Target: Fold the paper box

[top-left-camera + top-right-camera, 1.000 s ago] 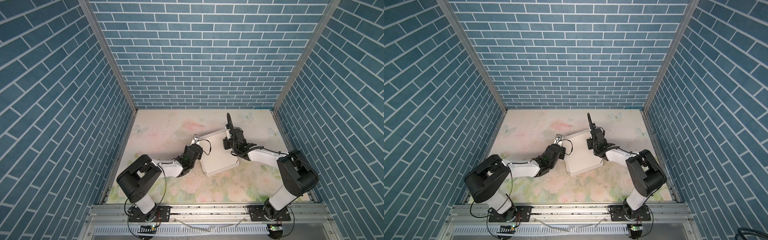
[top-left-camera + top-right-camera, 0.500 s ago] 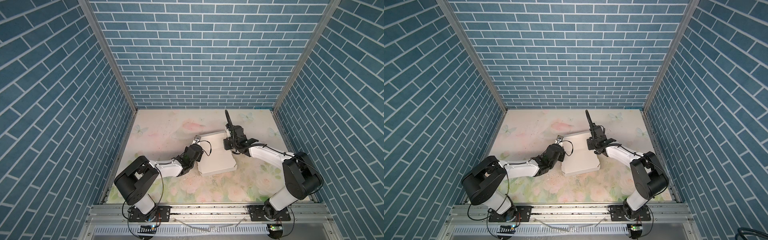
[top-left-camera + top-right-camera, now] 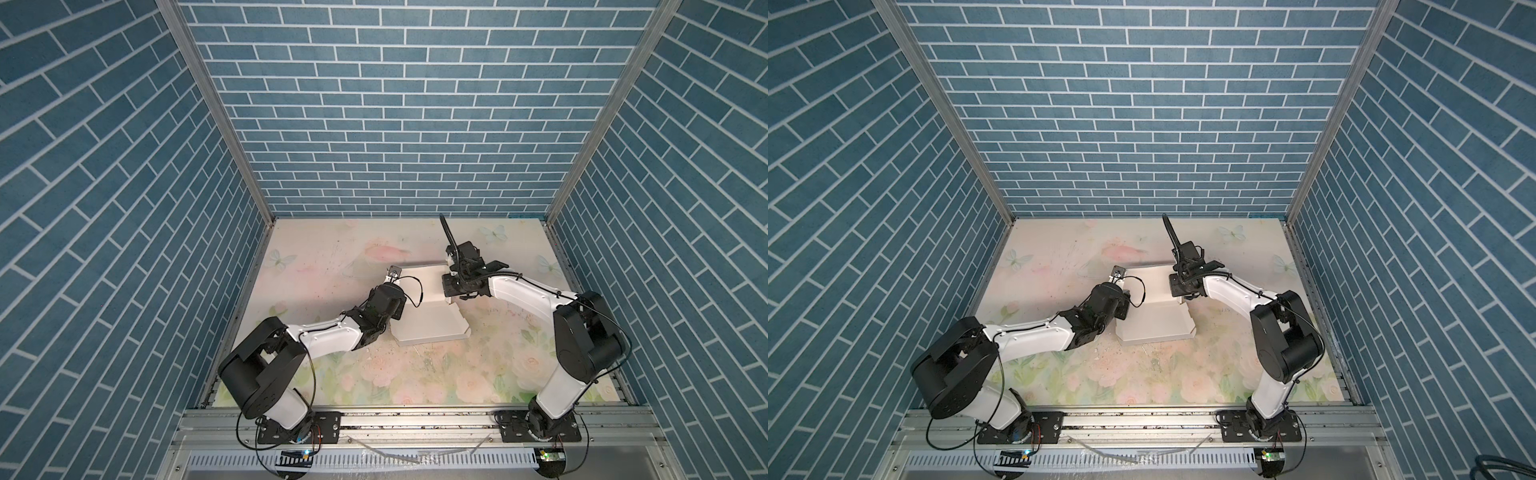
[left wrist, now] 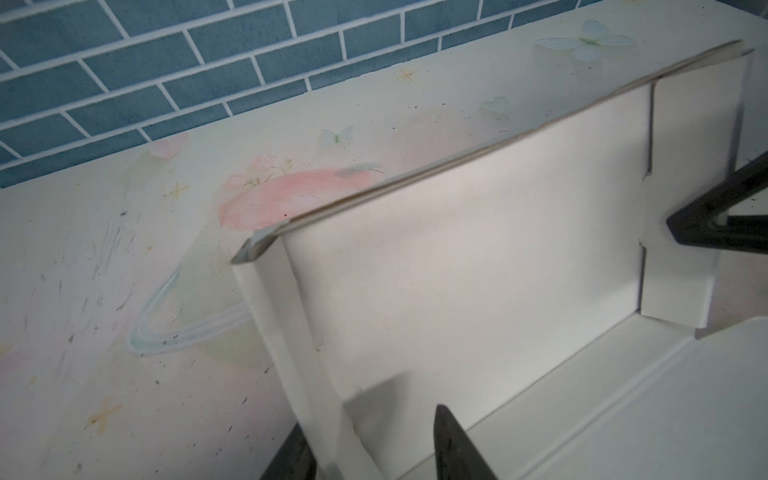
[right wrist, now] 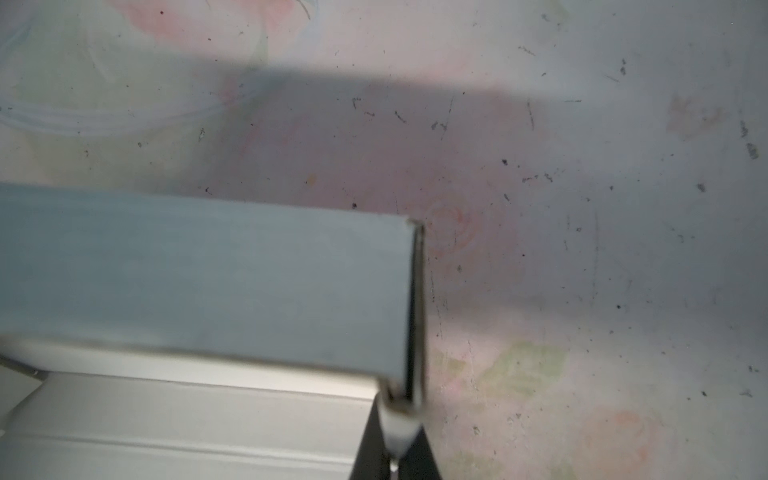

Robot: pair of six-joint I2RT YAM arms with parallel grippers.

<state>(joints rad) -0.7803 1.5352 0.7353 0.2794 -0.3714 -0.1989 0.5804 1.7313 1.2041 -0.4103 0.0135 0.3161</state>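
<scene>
Both top views look down from high in front onto my whole table, sharing nearly everything, while my two wrist cameras sit close against the paper box from either end.

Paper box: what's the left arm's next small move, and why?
Probably ease the left gripper back off the side flap: its jaws stand open around that flap, gripping nothing, while the right gripper is shut on the paper box at the raised wall's other end.
</scene>
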